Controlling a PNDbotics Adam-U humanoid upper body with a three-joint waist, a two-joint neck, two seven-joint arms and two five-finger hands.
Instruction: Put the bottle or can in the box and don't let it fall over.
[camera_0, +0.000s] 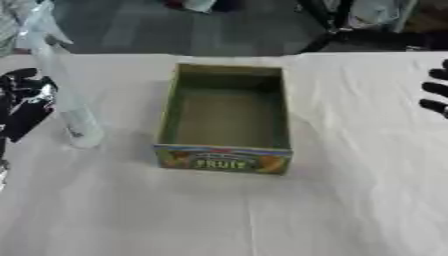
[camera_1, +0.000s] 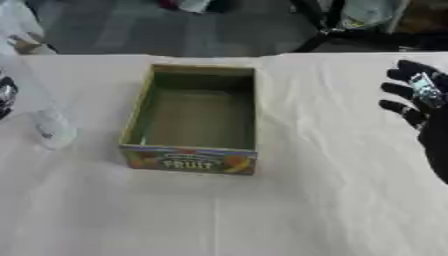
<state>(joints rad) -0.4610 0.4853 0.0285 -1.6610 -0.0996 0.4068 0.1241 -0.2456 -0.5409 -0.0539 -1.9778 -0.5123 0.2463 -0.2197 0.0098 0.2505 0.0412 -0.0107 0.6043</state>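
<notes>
At right edge — right robot hand (camera_1: 418, 102) fingers spread, empty; left robot hand (camera_0: 24, 100) beside bottle (camera_0: 74, 112) — grip unclear.

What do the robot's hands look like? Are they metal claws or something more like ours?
More like ours. The right hand is black, with separate rounded fingers and a shiny silver patch near the knuckles. The left hand shows as black with glossy silver highlights, beside a clear bottle. No cables or markings are visible.
</notes>
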